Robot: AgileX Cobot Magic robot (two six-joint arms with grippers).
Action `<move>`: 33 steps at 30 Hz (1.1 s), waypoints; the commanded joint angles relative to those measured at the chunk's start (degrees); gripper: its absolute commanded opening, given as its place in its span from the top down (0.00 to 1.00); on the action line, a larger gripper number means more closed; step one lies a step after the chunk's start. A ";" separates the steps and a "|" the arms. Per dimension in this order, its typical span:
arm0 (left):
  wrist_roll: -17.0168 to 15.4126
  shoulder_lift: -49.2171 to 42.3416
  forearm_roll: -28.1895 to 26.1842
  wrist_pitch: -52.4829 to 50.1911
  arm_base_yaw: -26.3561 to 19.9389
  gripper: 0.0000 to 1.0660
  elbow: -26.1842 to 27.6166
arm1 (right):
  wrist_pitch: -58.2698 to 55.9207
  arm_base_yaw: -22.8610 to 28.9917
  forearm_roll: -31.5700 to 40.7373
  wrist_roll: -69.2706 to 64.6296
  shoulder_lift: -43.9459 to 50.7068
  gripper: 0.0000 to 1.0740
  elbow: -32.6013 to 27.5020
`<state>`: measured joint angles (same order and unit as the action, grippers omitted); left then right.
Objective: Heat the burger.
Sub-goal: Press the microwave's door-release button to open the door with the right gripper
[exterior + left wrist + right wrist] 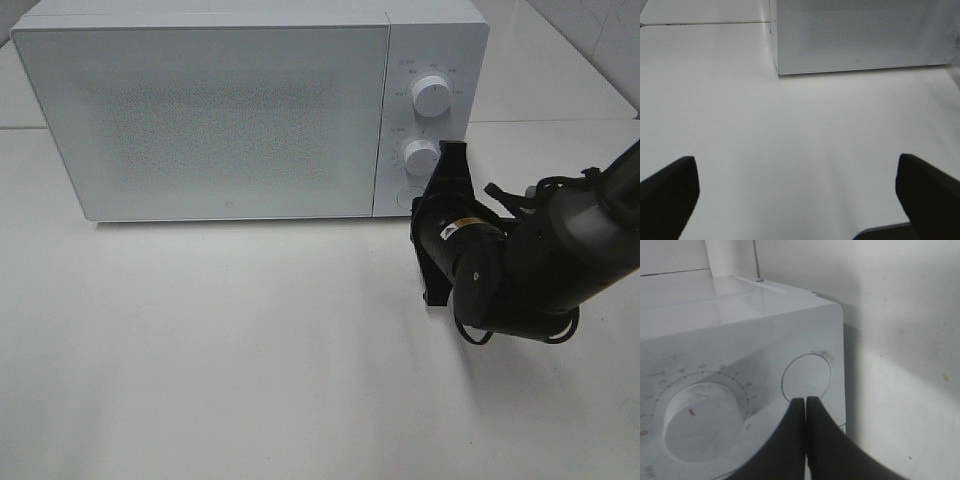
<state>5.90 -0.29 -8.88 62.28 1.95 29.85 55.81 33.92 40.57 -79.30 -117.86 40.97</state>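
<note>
One closed tool (806, 401) sits at the round microwave button (806, 376).

Bright, diffuse; washes out the matte white tabletop (250, 350), leaves faint shadow under the boxy white microwave (200, 110), blurs the black right-gripper fingertips (795, 440).

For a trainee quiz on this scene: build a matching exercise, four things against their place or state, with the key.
Things:
1. white box-shaped microwave's speckled door
2. black left claw
3. black right claw
4. white round upper dial

Places or states:
a. shut, tips at the lower rim of the white round push button
b. closed
c. wide open over the white table
d. directly above the white round lower dial on the control panel

Pairs: 1-b, 2-c, 3-a, 4-d
</note>
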 commanded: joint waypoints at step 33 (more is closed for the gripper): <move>-0.06 -0.92 -0.40 -0.74 -0.11 0.06 0.00 | 3.50 -3.90 -1.89 1.55 -5.61 1.00 9.85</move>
<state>5.90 -0.29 -8.88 62.28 1.95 29.85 53.86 30.37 38.50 -79.24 -123.87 49.33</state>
